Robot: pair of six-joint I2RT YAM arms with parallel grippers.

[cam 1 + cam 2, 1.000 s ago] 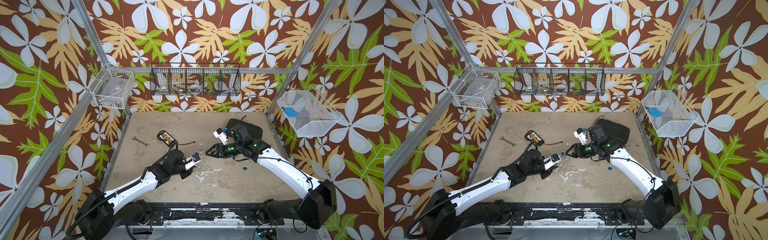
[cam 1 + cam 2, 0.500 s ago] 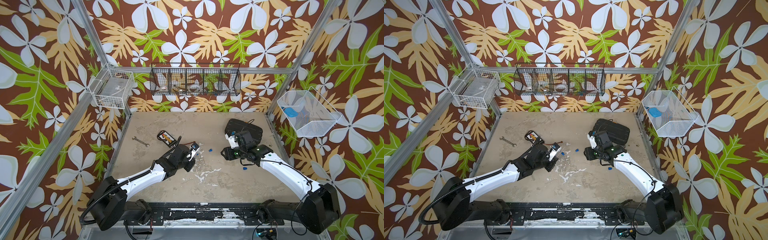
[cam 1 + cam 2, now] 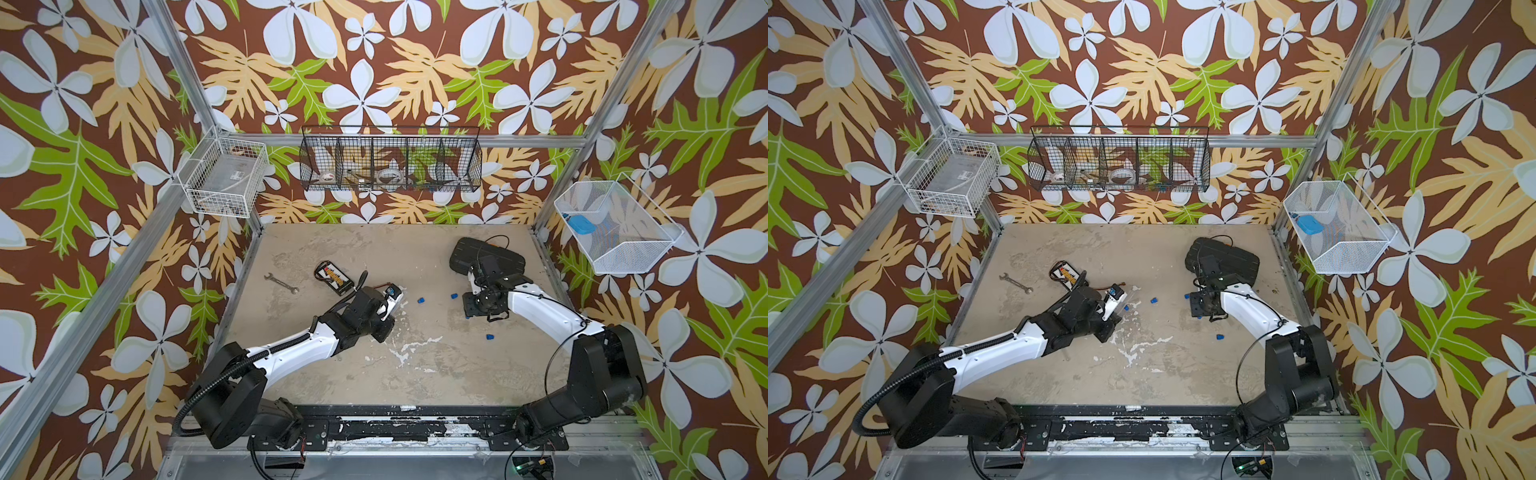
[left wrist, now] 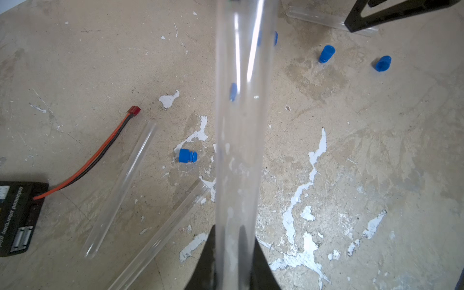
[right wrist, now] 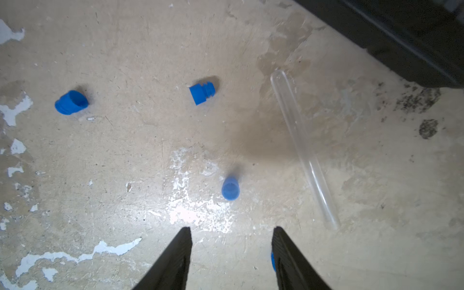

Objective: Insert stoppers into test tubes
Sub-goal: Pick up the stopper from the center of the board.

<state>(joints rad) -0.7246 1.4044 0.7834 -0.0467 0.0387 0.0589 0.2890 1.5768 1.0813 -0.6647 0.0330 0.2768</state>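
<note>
My left gripper [image 4: 233, 232] is shut on a clear test tube [image 4: 241, 113] that runs up the middle of the left wrist view. Other test tubes [image 4: 120, 188] lie flat on the table beside a blue stopper [image 4: 187, 155]. In a top view the left gripper [image 3: 390, 299] sits at the table's middle. The right gripper [image 3: 471, 309] points down at the right. Its jaws [image 5: 231, 228] stand open with nothing between them. Ahead of them lie three stoppers [image 5: 230, 188] [image 5: 202, 93] [image 5: 71, 102] and one test tube [image 5: 303, 148]. A blue sliver shows behind one finger.
A silver wrench [image 3: 281, 283] and a black battery charger [image 3: 333, 277] with a red-black lead lie at the back left. A black case [image 3: 486, 257] sits behind the right gripper. Wire baskets [image 3: 224, 178] [image 3: 390, 160] [image 3: 615, 228] hang on the walls.
The two grippers, close together at the table's middle a second ago, have drawn apart. The right gripper has swung back and down toward the table. The left has carried its tube toward the back.
</note>
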